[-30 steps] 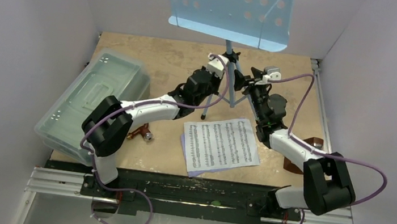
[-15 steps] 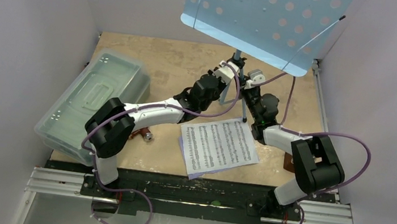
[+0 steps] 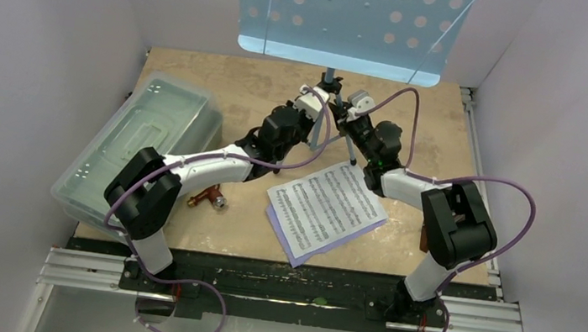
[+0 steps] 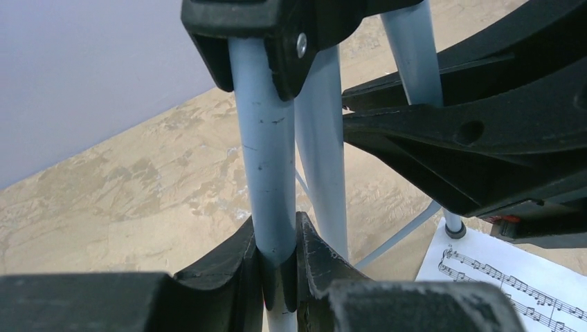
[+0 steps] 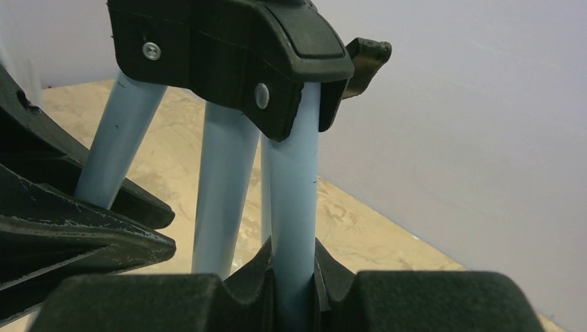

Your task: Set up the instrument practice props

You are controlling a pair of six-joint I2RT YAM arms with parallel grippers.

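The light-blue music stand has its perforated desk (image 3: pixel 346 20) at the back centre, above its pole and tripod legs. My left gripper (image 3: pixel 315 105) (image 4: pixel 277 256) is shut on one light-blue leg (image 4: pixel 266 173). My right gripper (image 3: pixel 350 115) (image 5: pixel 294 270) is shut on another leg (image 5: pixel 294 200), close beside the left one. White sheet-music pages (image 3: pixel 326 208) (image 4: pixel 512 283) lie on a lilac page in front of the stand, and one rubber foot (image 4: pixel 453 232) reaches their far edge. A brown sliver (image 3: pixel 422 238) shows behind my right arm; the metronome is otherwise hidden.
A large clear lidded box (image 3: pixel 136 151) lies on the left of the table. A small brown and silver object (image 3: pixel 209 199) rests between the box and the pages. White walls enclose the table on three sides.
My right gripper has closed on a stand leg and the right arm has swung left. The stand's desk swung right, then back to centre. The pages have turned slightly.
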